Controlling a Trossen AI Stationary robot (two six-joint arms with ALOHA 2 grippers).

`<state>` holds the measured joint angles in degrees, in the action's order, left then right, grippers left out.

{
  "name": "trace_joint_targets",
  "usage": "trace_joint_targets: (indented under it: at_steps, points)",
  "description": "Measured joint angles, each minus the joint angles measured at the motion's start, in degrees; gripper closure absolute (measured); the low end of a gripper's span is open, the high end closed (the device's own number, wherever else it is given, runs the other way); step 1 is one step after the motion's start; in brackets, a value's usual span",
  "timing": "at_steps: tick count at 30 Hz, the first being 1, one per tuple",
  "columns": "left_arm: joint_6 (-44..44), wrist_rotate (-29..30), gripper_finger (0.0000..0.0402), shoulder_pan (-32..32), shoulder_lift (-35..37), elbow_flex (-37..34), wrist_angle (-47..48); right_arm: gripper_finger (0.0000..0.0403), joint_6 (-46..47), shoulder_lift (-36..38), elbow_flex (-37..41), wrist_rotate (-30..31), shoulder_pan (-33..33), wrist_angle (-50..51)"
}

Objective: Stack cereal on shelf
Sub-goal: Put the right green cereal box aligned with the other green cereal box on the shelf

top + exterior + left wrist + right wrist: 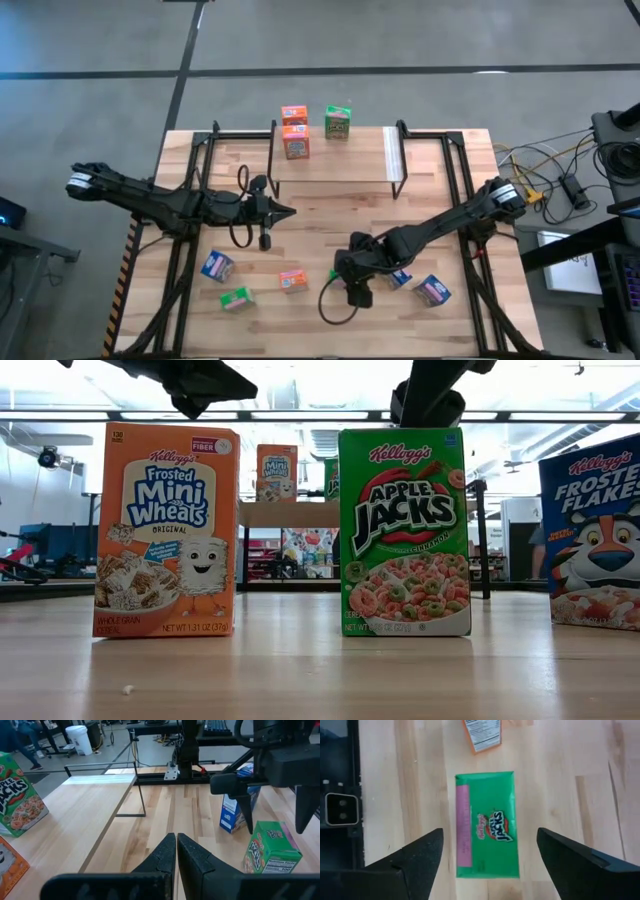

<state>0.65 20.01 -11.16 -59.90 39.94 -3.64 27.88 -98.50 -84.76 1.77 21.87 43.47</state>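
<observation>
Hovering over the front of the table, the right gripper (357, 287) points down at a slant with its fingers (415, 860) spread wide apart and nothing between them; directly below, in its wrist view, stands a green cereal box (487, 824) seen from the top, squarely between the two fingers, with an orange box (482, 732) just beyond it. The step in hand looks like the pick of that green box for the shelf (335, 160), whose plank already carries two orange boxes (294, 132) and a green one (338, 121) along its far edge. The left gripper (285, 211) waits near the table's middle, fingers (165, 855) pressed together, empty. More boxes remain on the table: a blue one (216, 265), a green one (236, 298) and an orange one (292, 281) at the front left, and two blue ones (432, 290) at the front right. The next move probably calls for a straight descent until the fingers flank the box's broad faces, then a firm close before lifting; the neighbouring orange box sits near enough that a skewed approach could nudge it.
</observation>
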Motion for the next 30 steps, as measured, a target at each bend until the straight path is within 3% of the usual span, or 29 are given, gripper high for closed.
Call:
trace_joint_targets:
  at_steps: [5,18,30]
  points:
    - [-0.1,0.0,0.0401,0.0,0.0,0.0,0.0,0.0103,-0.4,0.0,0.1,2.9,0.2,0.4]
    - [-0.1,0.0,0.0401,0.0,0.0,0.0,0.0,0.0114,-2.0,-4.7,0.4,3.3,0.9,-0.5]
    - [-7.8,1.1,0.0402,0.0,1.4,0.0,-0.8,0.0225,-5.2,-4.0,-0.3,2.7,0.9,-0.4]
